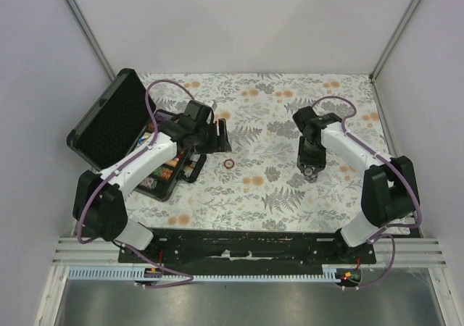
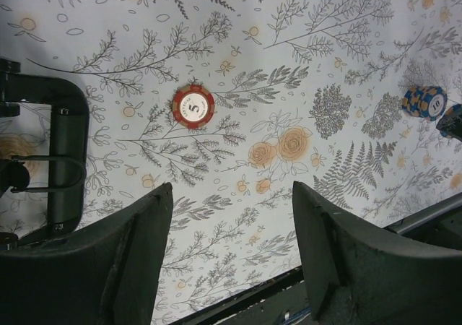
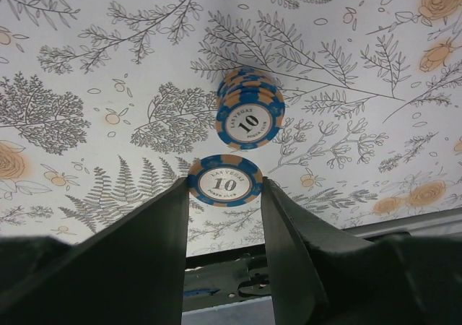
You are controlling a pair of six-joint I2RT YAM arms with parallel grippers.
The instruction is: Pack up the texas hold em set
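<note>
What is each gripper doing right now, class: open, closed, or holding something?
Left gripper: open, holding nothing.
Right gripper: closed on the blue 10 chip, pinched by its edges.

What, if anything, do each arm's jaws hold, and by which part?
Left arm: jaws open, nothing held. Right arm: jaws closed on a blue 10 chip, gripping opposite sides of its rim.
</note>
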